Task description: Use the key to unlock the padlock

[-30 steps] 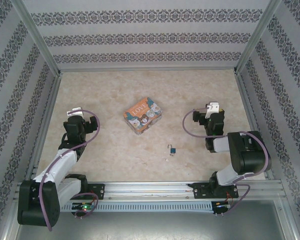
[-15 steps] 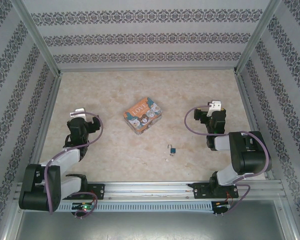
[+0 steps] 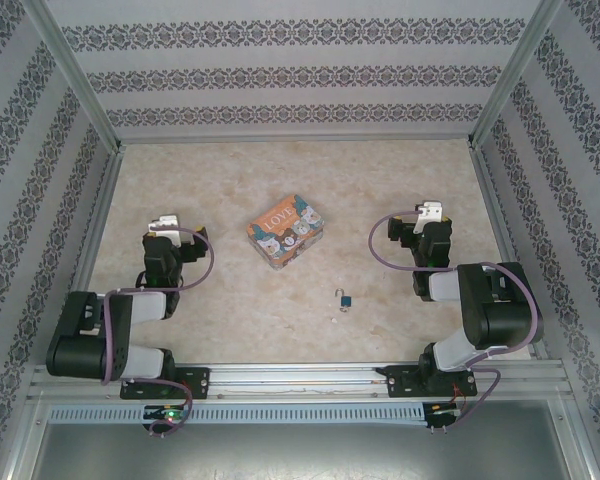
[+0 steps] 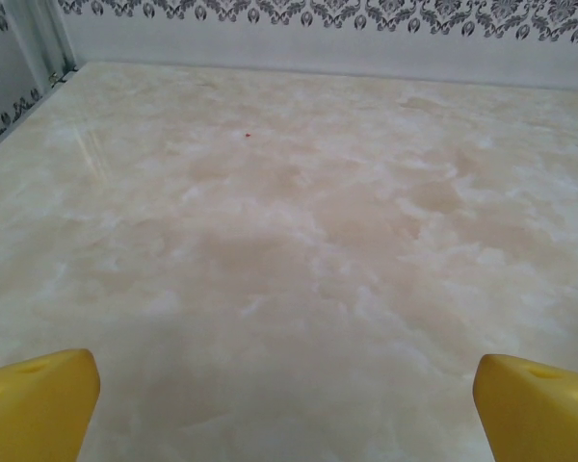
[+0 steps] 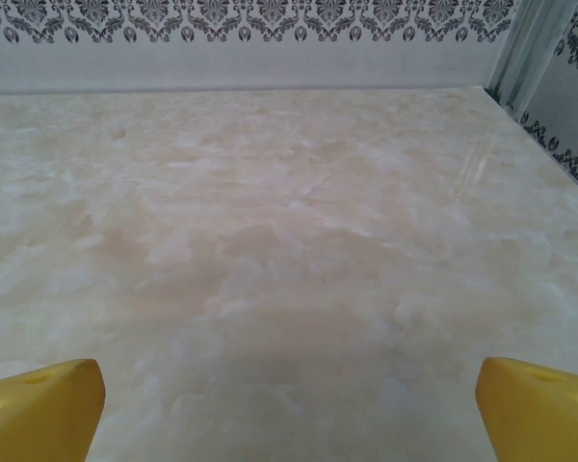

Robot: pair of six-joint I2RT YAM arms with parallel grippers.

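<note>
My left gripper (image 4: 287, 409) and right gripper (image 5: 289, 409) gape wide, holding nothing, yellow fingertips (image 4: 34, 404) cut off at the frame edges. The padlock (image 3: 347, 298) lies just right of centre, nearer than the box (image 3: 285, 232); the key (image 3: 336, 320) is a barely legible speck just beside it.

The left arm lies folded low beside its base, the left end effector (image 3: 164, 224) pointing forward with its yellow fingertips (image 4: 34, 404) spread wide. The right arm is bent at the elbow, and the right end effector (image 3: 427, 213) gapes equally wide.
</note>
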